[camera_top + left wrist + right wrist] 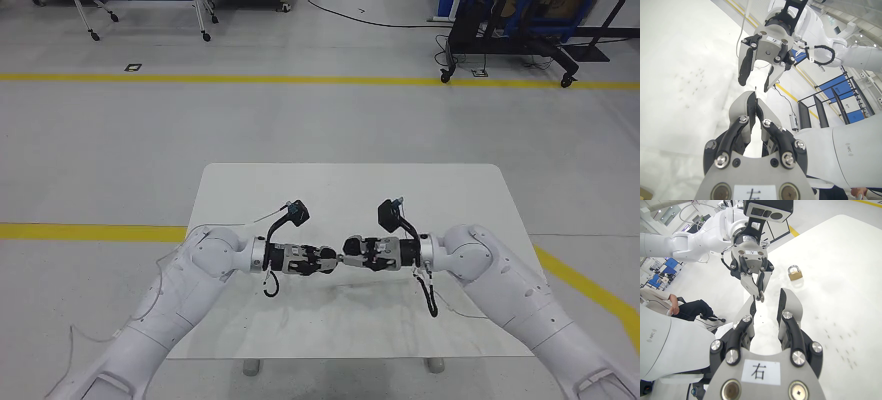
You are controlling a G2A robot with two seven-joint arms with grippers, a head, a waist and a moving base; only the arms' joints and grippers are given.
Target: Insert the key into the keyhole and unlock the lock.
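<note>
Left gripper [754,99]: pinches key [755,90], facing right gripper [754,86].
Right gripper: spread, tips beside key.
Your lock [795,273]: on table [838,247], seemingly nearer left.

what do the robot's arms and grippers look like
The left arm and right arm have glossy white rounded shells, black cable loops at the wrists and black bracket-mounted cameras. The left gripper and right gripper have grey metal bodies, black linkages with silver bolts, curved fingers with black ribbed pads, and a white label bearing a black character.
</note>
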